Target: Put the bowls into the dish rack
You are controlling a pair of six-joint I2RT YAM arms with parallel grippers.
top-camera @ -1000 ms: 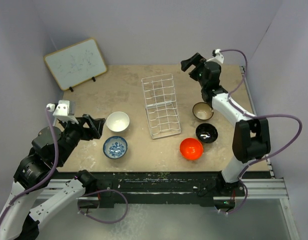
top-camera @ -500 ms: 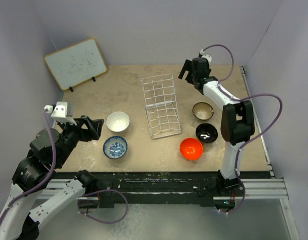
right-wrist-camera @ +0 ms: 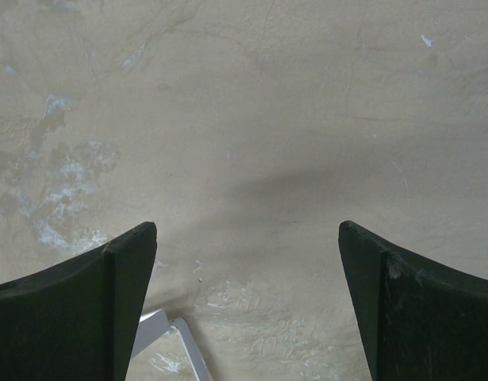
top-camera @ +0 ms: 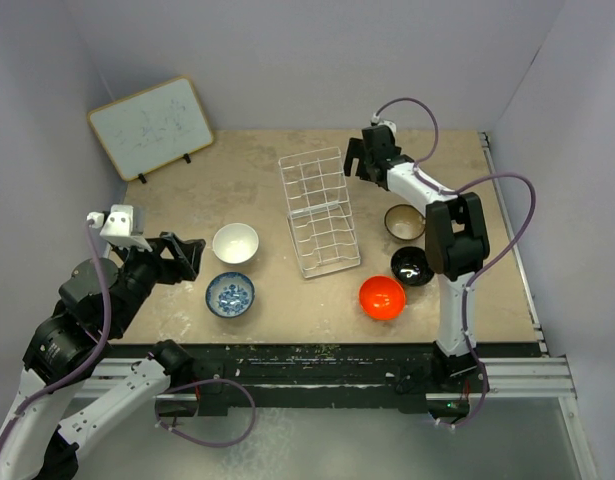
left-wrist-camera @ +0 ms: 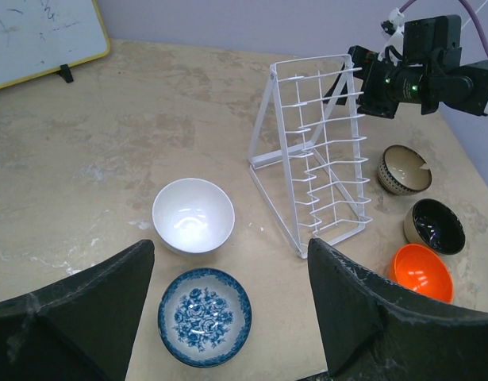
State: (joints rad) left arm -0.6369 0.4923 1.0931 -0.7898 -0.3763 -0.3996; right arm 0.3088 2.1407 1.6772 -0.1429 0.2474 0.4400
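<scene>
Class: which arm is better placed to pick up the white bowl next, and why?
Probably left. The left gripper hangs open beside the white bowl, which its wrist view shows just ahead. The right gripper is at the far end of the dish rack, across it from that bowl.

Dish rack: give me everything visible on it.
The dish rack is white wire, thin rods in a grid: one sloping panel propped up by an open frame. It stands on the table, mid-scene, with nothing loaded in it. The right gripper, jaws open, is at its far right corner; whether they touch is unclear.
</scene>
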